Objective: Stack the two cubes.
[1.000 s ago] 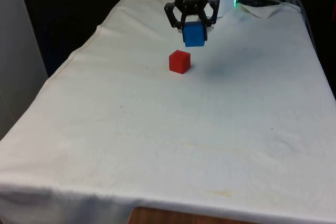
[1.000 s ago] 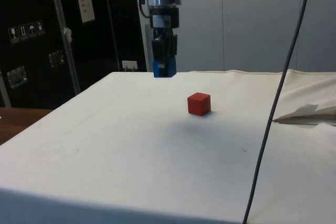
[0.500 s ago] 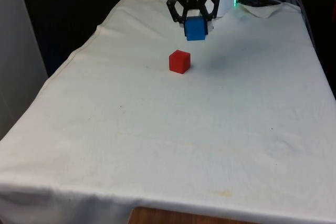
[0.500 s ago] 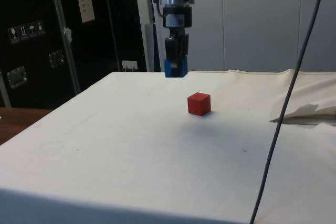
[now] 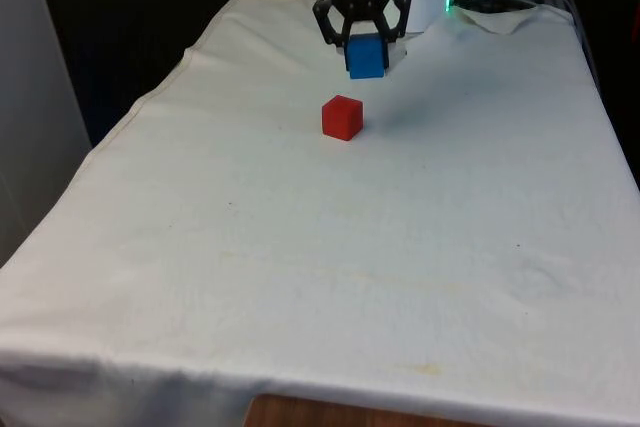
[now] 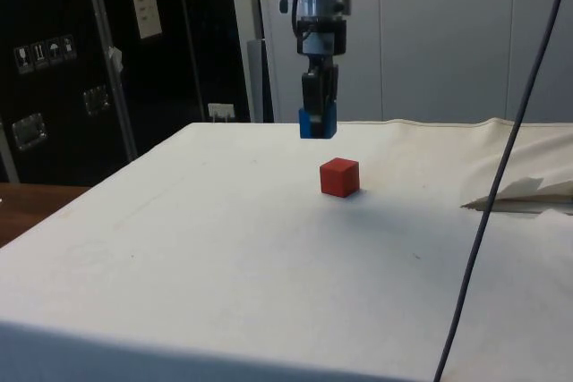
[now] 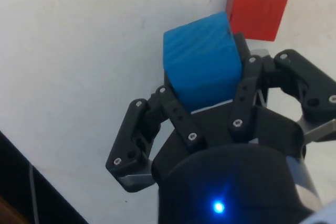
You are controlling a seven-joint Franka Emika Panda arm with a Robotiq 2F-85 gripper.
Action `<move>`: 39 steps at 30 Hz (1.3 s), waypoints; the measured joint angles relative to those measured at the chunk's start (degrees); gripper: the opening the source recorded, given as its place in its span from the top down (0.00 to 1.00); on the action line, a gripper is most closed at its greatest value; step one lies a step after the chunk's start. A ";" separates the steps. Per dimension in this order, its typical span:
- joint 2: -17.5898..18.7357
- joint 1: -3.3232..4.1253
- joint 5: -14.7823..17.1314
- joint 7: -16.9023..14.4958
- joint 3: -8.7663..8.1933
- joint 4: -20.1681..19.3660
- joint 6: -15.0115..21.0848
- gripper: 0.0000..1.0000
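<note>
White cloth covers the desk (image 5: 300, 247), lightly creased, a wooden edge showing at the front view's lower middle. Red cube (image 5: 342, 117) sits alone on the cloth in the upper middle of the front view, nothing touching it; in the side view (image 6: 339, 176) it lies at centre. Black pincer (image 5: 365, 55) hangs in the air above the cloth, pinching the blue cube (image 5: 366, 57) between its fingers; in the side view that cube (image 6: 318, 123) is above the red one and toward frame left, apart from it. Wrist view: blue cube (image 7: 202, 61) clamped, red cube (image 7: 257, 4) just beyond it. A dark cable (image 6: 501, 176) crosses the side view's right. Dark cabinets (image 6: 98, 60) at the side view's left carry small labels, unreadable. Pale wall panels behind.
</note>
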 measured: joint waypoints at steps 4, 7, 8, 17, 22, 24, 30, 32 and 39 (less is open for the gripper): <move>0.57 -0.06 0.00 -0.74 -0.52 0.00 0.17 1.00; 1.20 -0.11 -0.46 -1.55 -1.26 -0.06 0.34 1.00; 1.38 -0.17 -0.74 -1.55 -1.38 -0.06 0.34 1.00; 1.43 -0.17 -1.72 -1.66 -1.72 -1.78 1.38 1.00; 1.43 -0.17 -1.72 -1.72 -1.72 -2.52 2.46 1.00; 1.43 -0.17 -1.72 -1.72 -1.72 -2.52 2.46 1.00; 1.83 -0.17 -1.72 -1.72 -1.72 -2.46 2.58 1.00; 2.81 -0.17 -1.60 -1.72 -1.72 -2.12 3.27 1.00; 6.13 -0.23 -0.52 -2.12 -1.83 -0.74 5.33 1.00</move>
